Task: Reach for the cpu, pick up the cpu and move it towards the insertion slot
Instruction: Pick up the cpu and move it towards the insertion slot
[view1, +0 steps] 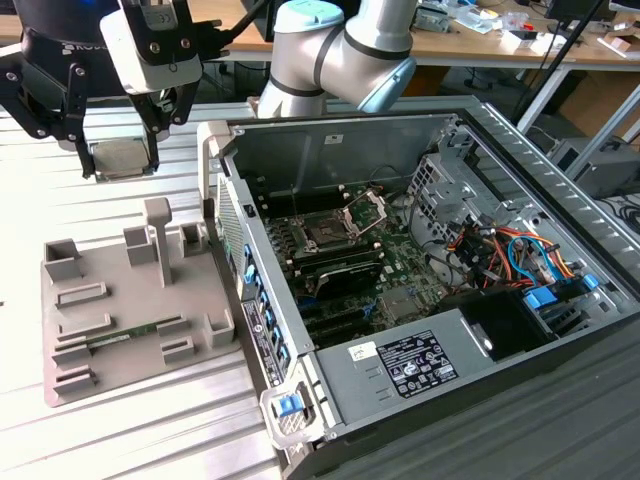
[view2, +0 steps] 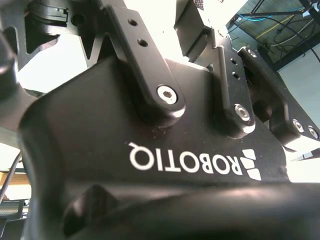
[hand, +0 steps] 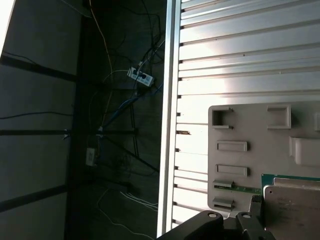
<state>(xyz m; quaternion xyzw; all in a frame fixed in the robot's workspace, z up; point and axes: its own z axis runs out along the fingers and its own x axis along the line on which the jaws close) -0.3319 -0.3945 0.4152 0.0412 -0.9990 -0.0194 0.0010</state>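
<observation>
At the upper left of the exterior view, the gripper (view1: 120, 166), clamped on the cpu (view1: 118, 155), hangs in open air over the slatted table (view1: 60, 210). Directly beneath it we find the grey fixture (view1: 70, 370) with its upright post (view1: 157, 235). Toward the insertion slot (view1: 325, 233) at centre frame, the case wall (view1: 214, 165) stands between. We see the slot clear from above, its hinged frame (view1: 367, 208) raised beside it. Cables (view1: 490, 250) crowd the case's right side.

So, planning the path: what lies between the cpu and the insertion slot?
In the exterior view, the case's side wall stands between cpu and insertion slot.
</observation>
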